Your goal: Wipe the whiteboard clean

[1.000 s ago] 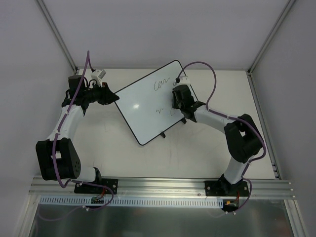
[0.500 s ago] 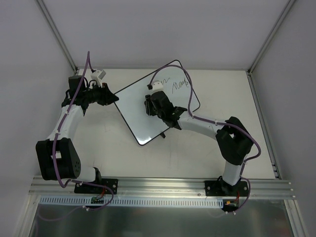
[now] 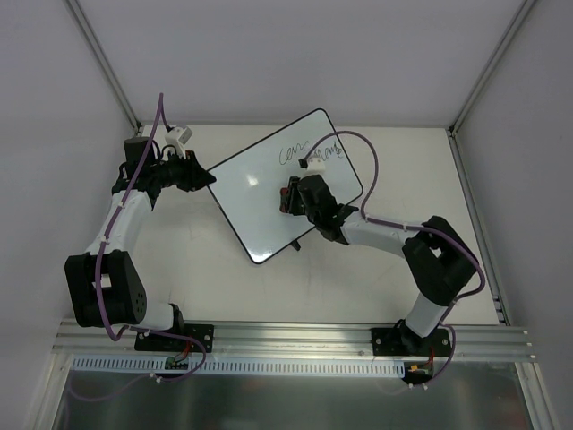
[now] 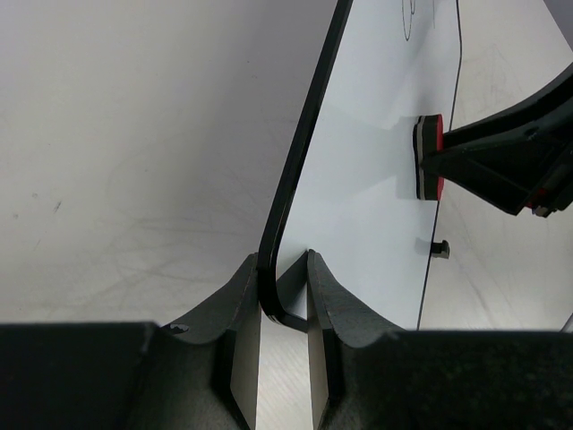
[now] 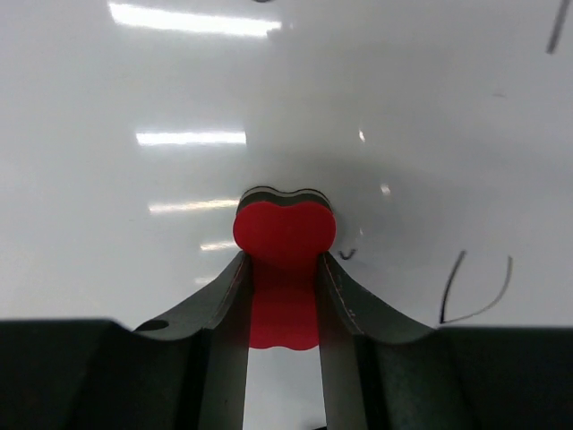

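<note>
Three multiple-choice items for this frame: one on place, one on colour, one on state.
1. The eraser sits: A against the whiteboard face; B under the board; C off the board.
2. The eraser is: A blue; B red; C green.
3. The left claw is: A open; B shut on the whiteboard's edge; C shut on the eraser.
Answers: A, pressed to the board by the right claw; B, plainly red at the right wrist; B, it pinches the rim.

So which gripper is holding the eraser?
The right gripper, shut on the red eraser and holding it against the whiteboard; the left gripper only pinches the board's corner.
</note>
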